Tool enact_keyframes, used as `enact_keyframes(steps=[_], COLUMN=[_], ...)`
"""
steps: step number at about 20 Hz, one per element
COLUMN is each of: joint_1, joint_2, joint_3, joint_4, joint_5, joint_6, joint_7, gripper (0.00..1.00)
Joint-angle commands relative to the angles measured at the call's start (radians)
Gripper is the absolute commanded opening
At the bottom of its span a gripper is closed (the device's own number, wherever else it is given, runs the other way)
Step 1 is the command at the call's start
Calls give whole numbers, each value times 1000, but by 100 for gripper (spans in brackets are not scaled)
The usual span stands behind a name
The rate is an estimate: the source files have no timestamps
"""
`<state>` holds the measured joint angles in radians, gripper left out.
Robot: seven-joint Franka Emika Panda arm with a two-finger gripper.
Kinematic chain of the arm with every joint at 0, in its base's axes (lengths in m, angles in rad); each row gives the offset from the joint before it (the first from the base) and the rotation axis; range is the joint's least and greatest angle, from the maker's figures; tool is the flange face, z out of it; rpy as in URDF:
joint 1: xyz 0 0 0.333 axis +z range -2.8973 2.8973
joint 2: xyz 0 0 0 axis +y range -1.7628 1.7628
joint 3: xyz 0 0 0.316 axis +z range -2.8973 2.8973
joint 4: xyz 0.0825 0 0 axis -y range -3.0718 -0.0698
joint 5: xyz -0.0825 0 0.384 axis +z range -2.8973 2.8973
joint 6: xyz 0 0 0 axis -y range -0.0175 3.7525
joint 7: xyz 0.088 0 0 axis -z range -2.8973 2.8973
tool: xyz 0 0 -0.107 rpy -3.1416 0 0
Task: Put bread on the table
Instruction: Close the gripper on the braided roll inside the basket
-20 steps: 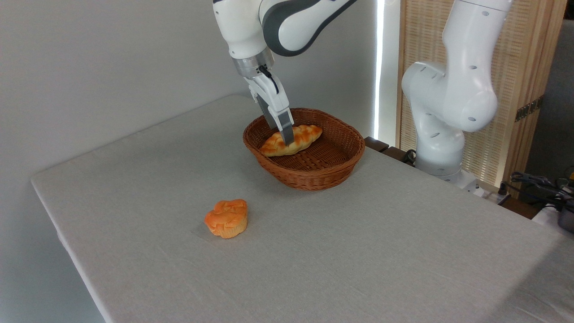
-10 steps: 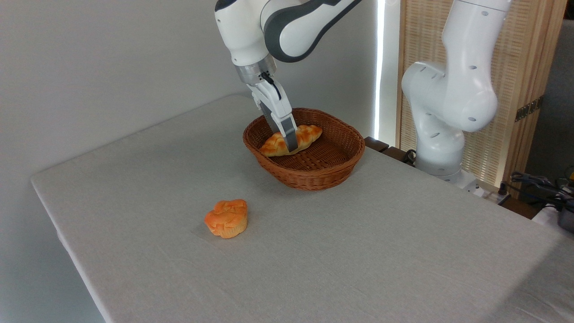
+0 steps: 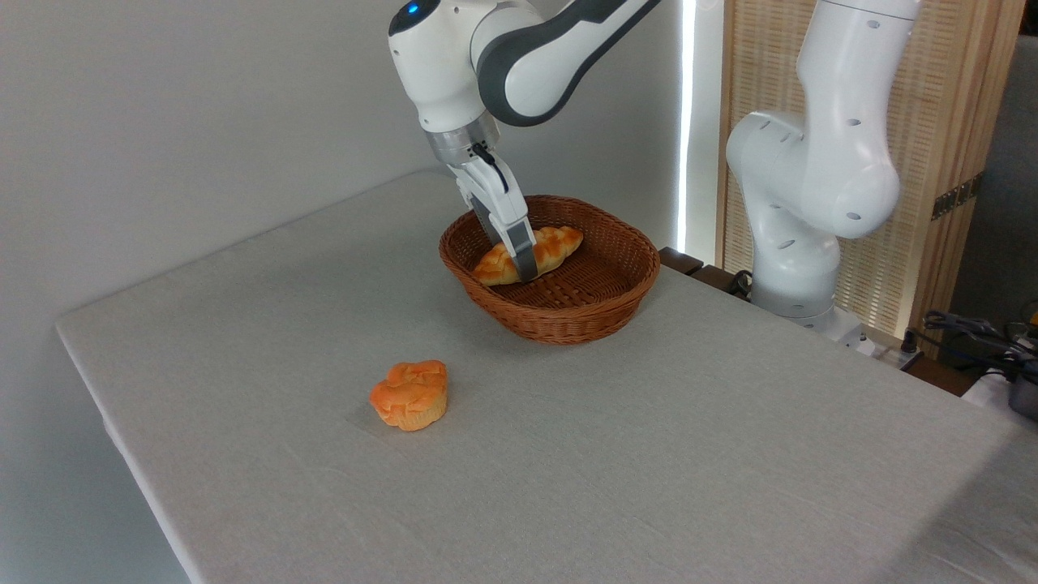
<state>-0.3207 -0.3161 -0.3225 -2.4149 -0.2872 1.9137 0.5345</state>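
bread (image 3: 529, 254) lies in the brown wicker basket (image 3: 559, 316), toward its back-left side, long axis running lower-left to upper-right w/ the right pointed end up near the far rim. braided top, golden-brown w/ darker ridges. end effector (image 3: 525, 268) reaches down into the basket from upper left, tilted, its grey fingertip (image 3: 526, 263) crossing in front of the loaf's middle and ending about level w/ the loaf's lower edge. only the near finger shows clearly; the other is hidden behind it or behind the loaf, so can't tell if the fingers are wide, narrow or pressing on the bread. contact w/ the loaf also can't be confirmed, tip just overlaps it in view. arm (image 3: 486, 57) is white w/ grey joints, a blue light on the top of the wrist housing; its base section stands at the right, behind the surface edge, in front of a slatted wooden screen (image 3: 957, 146). basket sits on the surface (image 3: 649, 454), which is covered w/ light grey cloth, near the far right side. small round orange bun (image 3: 410, 395) sits on the cloth, well apart from the basket, toward front left, upright, w/ nothing touching it. some dark cables (image 3: 973, 332) and gear at far right, off the surface. plain white wall behind.
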Motion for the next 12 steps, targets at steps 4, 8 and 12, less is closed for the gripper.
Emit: enact_keyframes(steps=[4,8,12], joint_1=[0,17,17], joint_2=[-1,-6,2], joint_3=[2,35,120], joint_4=[-6,84,261], joint_5=[11,31,85], joint_6=[18,-51,-255], joint_7=[7,4,51], gripper=[28,28,29])
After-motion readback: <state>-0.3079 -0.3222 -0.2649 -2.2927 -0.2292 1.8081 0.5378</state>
